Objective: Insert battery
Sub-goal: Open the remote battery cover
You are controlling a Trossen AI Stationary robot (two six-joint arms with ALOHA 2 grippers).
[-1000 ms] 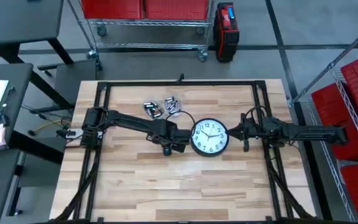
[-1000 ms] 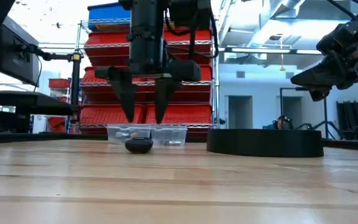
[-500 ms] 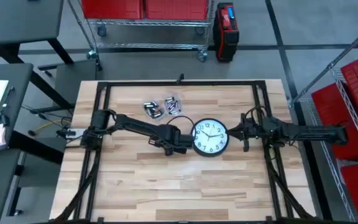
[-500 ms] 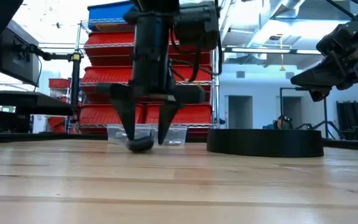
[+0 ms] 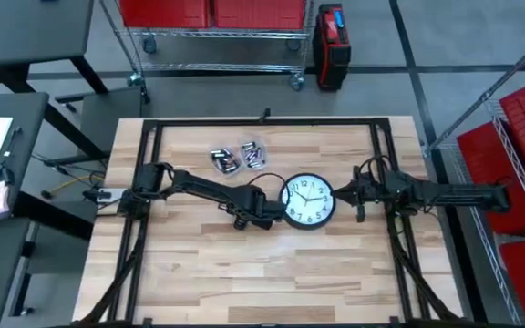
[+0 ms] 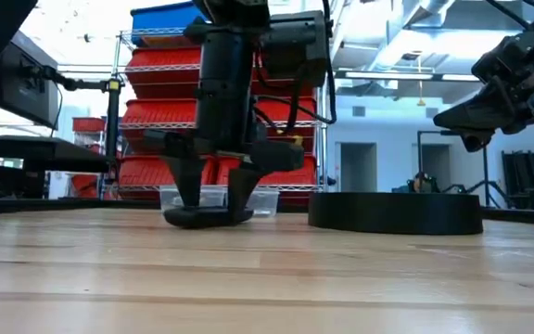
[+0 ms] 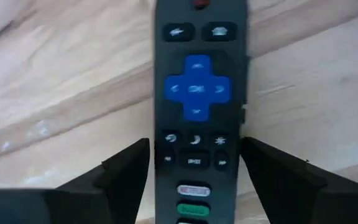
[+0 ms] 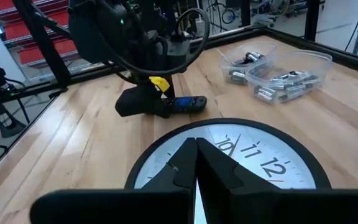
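A black remote [image 7: 194, 93] with a blue direction pad lies buttons-up on the wood table, just left of the clock. My left gripper [image 7: 194, 146] is low over it and open, one finger on either side of its body; I cannot tell whether they touch. In the low view the fingertips [image 6: 191, 199] reach down to the remote [image 6: 207, 217]. A black-rimmed wall clock [image 5: 308, 202] lies face up at the table's middle. My right gripper [image 8: 196, 149] is shut and hangs above the clock's right rim [image 5: 358, 199]. Batteries fill two clear tubs [image 5: 237, 157] at the far side.
The clock's thick rim [image 6: 395, 211] stands close to the right of the remote. The battery tubs [image 8: 278, 78] sit beyond the clock and remote, toward the far edge. Bare wood [image 5: 272, 273] stretches across the near half. A black frame rail [image 5: 262, 121] borders the table.
My left gripper has come down from above the remote until its fingertips stand at table height on either side of it. The remote has turned on the table.
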